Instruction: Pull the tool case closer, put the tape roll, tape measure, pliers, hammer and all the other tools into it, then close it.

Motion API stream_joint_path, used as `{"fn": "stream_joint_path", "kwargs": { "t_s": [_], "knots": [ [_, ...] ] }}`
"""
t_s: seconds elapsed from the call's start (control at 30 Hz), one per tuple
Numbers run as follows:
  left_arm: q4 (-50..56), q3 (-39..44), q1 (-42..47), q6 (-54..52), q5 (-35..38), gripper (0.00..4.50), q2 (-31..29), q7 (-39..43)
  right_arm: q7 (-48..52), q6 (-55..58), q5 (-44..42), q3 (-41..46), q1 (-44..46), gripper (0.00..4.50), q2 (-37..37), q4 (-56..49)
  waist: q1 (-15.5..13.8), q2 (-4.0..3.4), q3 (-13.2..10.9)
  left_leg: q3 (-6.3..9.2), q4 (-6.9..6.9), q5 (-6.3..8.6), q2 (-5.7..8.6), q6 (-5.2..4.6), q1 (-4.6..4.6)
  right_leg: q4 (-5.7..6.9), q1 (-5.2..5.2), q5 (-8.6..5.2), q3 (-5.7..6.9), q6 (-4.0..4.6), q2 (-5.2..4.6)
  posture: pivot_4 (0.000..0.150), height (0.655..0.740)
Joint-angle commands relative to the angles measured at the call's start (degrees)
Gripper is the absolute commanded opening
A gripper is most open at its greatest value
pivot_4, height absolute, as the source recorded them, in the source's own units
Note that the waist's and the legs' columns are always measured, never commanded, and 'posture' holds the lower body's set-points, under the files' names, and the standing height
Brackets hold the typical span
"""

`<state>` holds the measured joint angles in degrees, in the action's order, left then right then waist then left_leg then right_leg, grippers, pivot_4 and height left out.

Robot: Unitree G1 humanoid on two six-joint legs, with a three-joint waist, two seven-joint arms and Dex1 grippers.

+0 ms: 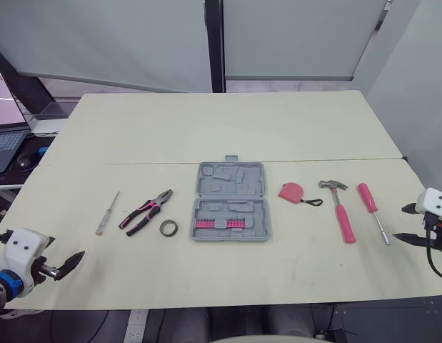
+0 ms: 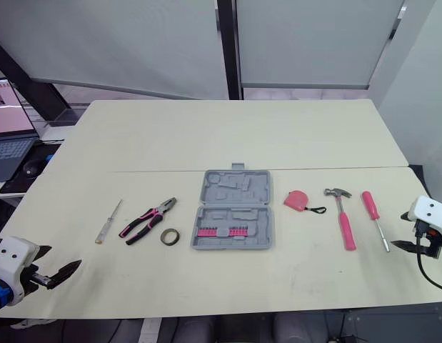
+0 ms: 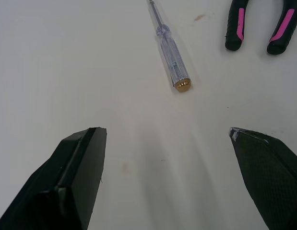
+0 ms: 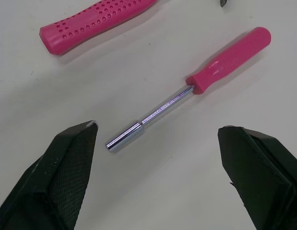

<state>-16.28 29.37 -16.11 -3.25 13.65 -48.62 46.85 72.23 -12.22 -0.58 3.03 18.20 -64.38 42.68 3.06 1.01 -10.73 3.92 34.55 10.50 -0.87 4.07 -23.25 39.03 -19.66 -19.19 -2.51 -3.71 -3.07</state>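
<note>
The grey tool case point(image 1: 230, 201) lies open at the table's middle, with a row of pink bits in its near half. Left of it lie a black tape roll point(image 1: 169, 228), pink-and-black pliers point(image 1: 145, 212) and a clear-handled screwdriver point(image 1: 106, 214). Right of it lie a pink tape measure point(image 1: 293, 192), a pink-handled hammer point(image 1: 340, 208) and a pink nut driver point(image 1: 373, 211). My left gripper point(image 1: 69, 264) is open near the table's front left corner, short of the clear screwdriver point(image 3: 170, 44). My right gripper point(image 1: 410, 223) is open at the right edge, beside the nut driver point(image 4: 196, 85).
A laptop point(image 1: 5, 136) and mouse sit on a side desk to the far left. The cream table point(image 1: 228, 128) has a seam across its middle and bare room behind and in front of the case.
</note>
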Motion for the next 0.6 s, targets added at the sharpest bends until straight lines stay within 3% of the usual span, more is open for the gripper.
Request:
{"fn": "stream_joint_path", "kwargs": {
  "t_s": [0.03, 0.6],
  "knots": [
    [1.8, 1.8, -0.6, -0.5, 0.9, 4.5, -1.0, 0.3, -0.2, -0.6, 0.1, 0.5, 0.0, 4.47, -1.4, -1.0, 0.0, 0.0, 0.0, 0.0, 0.0, 0.0, 0.0, 0.0, 0.0, 0.0, 0.0, 0.0, 0.0, 0.0, 0.0, 0.15, 0.74],
    [3.3, 5.4, -3.9, -3.5, 3.3, 4.5, -0.6, 1.7, -1.5, -1.4, 1.0, 0.1, 3.5, 4.47, -0.5, 1.3, 0.1, 0.0, 0.0, -0.08, -0.01, 0.0, -0.02, 0.0, 0.05, 0.0, 0.0, 0.0, -0.06, 0.0, 0.0, 0.15, 0.74]
  ]
}}
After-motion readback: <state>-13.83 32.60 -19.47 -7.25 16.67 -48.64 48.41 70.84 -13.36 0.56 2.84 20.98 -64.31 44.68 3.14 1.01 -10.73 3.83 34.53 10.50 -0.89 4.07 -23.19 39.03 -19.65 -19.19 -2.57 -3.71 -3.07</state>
